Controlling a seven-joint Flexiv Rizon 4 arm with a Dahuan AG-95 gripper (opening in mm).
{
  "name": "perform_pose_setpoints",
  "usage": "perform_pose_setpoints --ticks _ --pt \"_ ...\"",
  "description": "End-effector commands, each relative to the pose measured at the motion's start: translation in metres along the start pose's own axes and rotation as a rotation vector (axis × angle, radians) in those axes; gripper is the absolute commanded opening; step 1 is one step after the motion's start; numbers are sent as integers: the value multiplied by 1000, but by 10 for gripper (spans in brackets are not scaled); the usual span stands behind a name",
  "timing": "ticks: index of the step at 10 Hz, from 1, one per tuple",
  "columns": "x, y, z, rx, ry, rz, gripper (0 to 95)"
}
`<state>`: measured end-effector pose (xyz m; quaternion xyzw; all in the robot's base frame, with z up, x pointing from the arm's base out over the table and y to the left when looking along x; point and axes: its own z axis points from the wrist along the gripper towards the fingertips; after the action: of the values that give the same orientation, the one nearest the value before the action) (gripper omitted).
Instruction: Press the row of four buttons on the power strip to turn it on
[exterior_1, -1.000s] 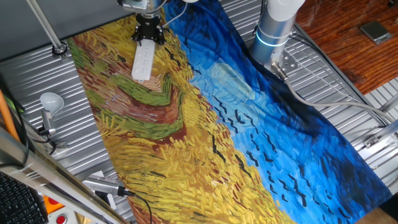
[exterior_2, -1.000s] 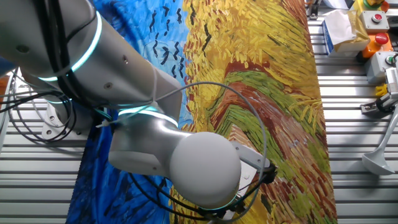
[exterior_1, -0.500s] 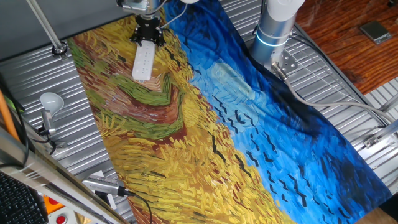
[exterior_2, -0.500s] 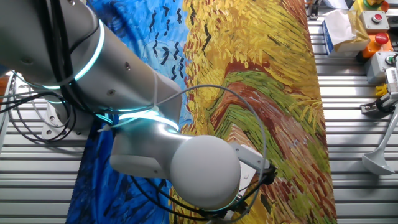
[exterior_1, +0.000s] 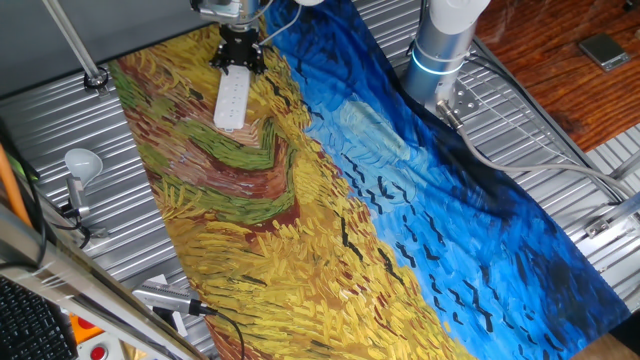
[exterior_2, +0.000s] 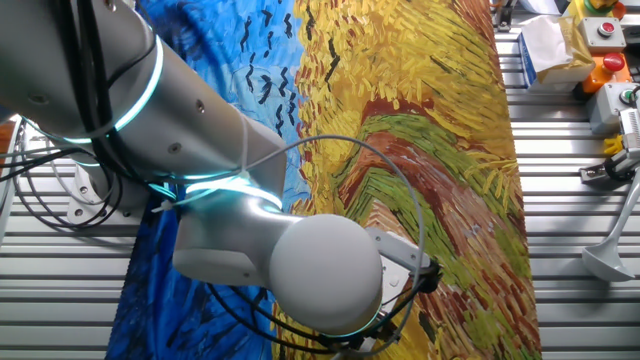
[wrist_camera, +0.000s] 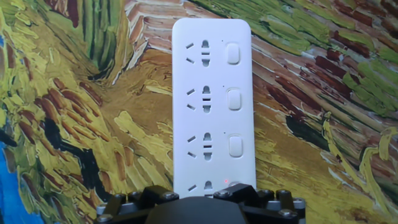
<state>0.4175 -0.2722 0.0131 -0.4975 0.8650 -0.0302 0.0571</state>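
the black two-finger gripper (exterior_1: 239, 52) sits over the near end of the white plastic power strip (wrist_camera: 212, 102), which stretches away ahead of it; can't tell if the fingers are parted; three pale square buttons (wrist_camera: 234, 99) look untouched, the fourth is hidden underneath, maybe being pressed

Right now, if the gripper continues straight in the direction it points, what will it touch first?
Most likely the power strip. The gripper sits over the strip's near end, where a red dot shows beside the lowest socket, perhaps at the last of the row of four buttons. Its height above the strip is unclear.
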Motion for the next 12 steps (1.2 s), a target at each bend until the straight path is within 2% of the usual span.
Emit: perform_pose_setpoints --ticks 1,6,12 --pt "0 0 -4 -4 0 3 760" --pt "-3 -1 -13 -12 5 5 760" --pt "1 8 -14 -9 4 21 760"
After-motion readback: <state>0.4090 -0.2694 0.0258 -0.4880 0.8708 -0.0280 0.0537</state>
